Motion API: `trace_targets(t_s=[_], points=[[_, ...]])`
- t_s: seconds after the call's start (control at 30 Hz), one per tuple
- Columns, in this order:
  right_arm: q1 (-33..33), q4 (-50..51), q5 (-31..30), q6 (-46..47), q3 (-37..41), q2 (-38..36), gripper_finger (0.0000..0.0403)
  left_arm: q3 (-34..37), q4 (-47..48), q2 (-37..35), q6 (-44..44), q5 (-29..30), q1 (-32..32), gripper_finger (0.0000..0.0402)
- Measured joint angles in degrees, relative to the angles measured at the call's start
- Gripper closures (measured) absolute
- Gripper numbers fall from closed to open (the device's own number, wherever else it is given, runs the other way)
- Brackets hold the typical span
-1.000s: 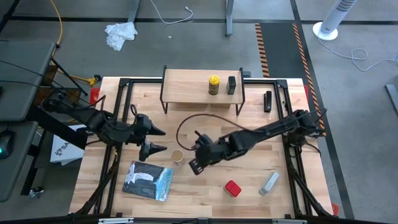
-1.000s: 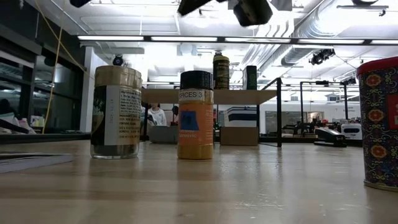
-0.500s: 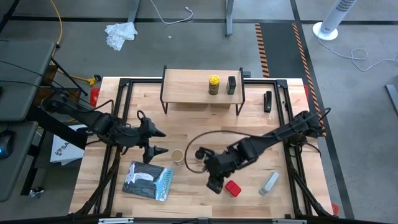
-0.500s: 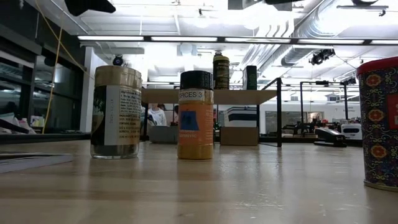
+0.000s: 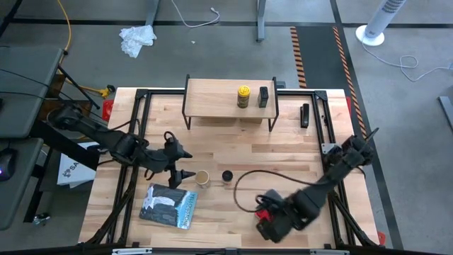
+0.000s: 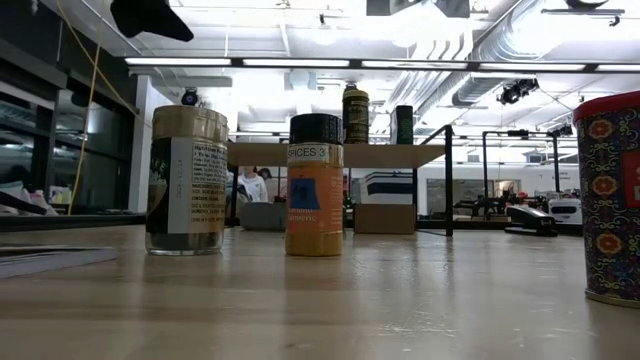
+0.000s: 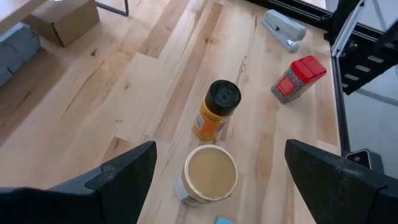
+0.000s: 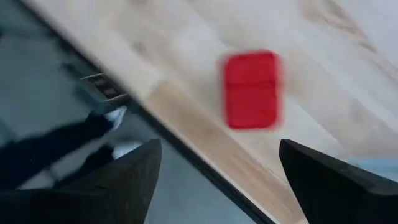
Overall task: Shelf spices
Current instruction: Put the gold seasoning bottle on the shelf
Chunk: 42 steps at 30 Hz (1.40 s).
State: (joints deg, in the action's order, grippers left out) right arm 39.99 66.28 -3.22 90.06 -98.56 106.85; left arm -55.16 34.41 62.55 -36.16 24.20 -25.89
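Note:
The shelf (image 5: 230,99) stands at the table's far side, with the yellow jar (image 5: 243,96) and the black tin (image 5: 263,96) on its plank. On the table's middle stand the tan cylinder (image 5: 202,177) and the amber jar (image 5: 226,176) with its black cap. My left gripper (image 5: 180,164) hovers open just left of them and above them (image 7: 219,149). The red tin (image 5: 262,206) stands near the table's near edge, partly under my right gripper (image 5: 267,224). That gripper is open above the red tin (image 8: 252,90) and apart from it.
A flat blue-grey case (image 5: 168,205) lies near the front left. A small grey bar (image 7: 283,28) lies to the right of the red tin (image 7: 298,78). A cardboard box (image 7: 62,18) sits under the shelf. The table's near edge (image 8: 205,168) runs close below my right gripper.
My right gripper has swung from beside the amber jar toward the table's near edge and to the right, and now hovers over the red tin. The amber jar has stayed standing where it was. My left gripper has edged toward the tan cylinder.

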Motion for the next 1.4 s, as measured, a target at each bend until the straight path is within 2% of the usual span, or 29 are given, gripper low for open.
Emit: trace_targets(t_s=[0.13,0.23,0.37,0.53,0.67,0.73,0.9,1.0,1.17,1.4], points=[[3.33,6.70,-6.40,13.38,0.03,0.03,0.0080,0.00,-0.02,1.46,-0.22,-0.08,0.02,0.0051],[3.78,7.31,-8.44,17.10,0.07,1.31,0.0080,-0.01,-0.05,2.40,-0.40,-0.10,0.00,0.0051],[2.49,1.64,-7.17,10.57,0.09,4.98,0.0080,0.00,-0.02,3.22,-1.12,-1.18,0.00,0.0051],[0.24,1.58,-5.11,5.04,0.09,6.57,0.0080,0.00,-0.01,3.49,-1.25,-2.53,0.00,0.0051],[-1.74,0.98,-5.96,2.27,0.13,6.56,0.0080,0.00,0.02,3.49,-0.97,-2.57,0.00,0.0051],[-3.21,-1.20,-7.34,0.00,0.12,6.56,0.0080,0.00,0.07,3.49,1.87,-4.09,0.15,0.0051],[-7.10,-5.62,-9.49,-5.69,0.11,6.56,0.0080,-0.17,1.91,4.25,6.76,-17.20,3.50,0.0051],[-8.25,-5.72,-9.42,-7.69,0.11,6.56,0.0080,0.04,6.67,6.72,11.59,-17.96,5.07,0.0051],[-8.50,-5.72,-9.37,-8.70,0.11,6.56,0.0080,-1.07,3.72,12.16,19.00,-22.37,8.20,0.0051],[-7.10,-5.46,-8.99,-7.62,0.11,6.56,0.0080,-6.14,3.48,20.27,26.11,-22.25,9.89,0.0051]])
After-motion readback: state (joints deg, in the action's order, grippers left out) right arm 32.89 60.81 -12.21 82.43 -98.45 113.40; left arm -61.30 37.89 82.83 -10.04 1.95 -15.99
